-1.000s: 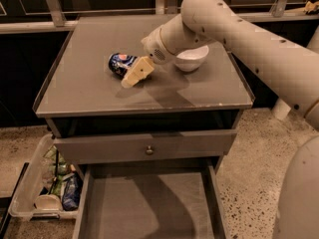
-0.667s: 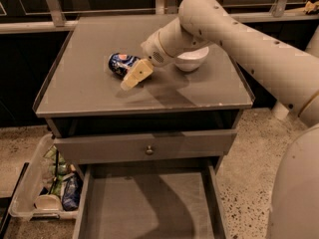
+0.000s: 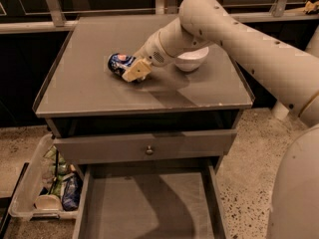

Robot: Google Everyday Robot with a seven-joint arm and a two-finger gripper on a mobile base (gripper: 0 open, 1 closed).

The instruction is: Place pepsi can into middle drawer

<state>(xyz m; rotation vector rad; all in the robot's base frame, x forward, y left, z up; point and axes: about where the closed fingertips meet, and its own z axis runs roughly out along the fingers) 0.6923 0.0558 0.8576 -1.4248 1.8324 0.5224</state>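
The pepsi can (image 3: 118,62) lies on its side on the grey cabinet top (image 3: 89,93), left of centre. My gripper (image 3: 135,69) is down at the can's right end, touching or almost touching it, with the arm reaching in from the right. The middle drawer (image 3: 149,208) is pulled out at the bottom of the view, and its bare grey floor shows with nothing in it.
A round white bowl (image 3: 193,59) sits on the top just right of my gripper, partly behind the arm. A drawer front with a small knob (image 3: 148,150) is above the open drawer. A clear bin of bottles and cups (image 3: 47,190) stands on the floor at left.
My gripper has shifted slightly down and left, closer against the can. The can and drawer have not visibly moved.
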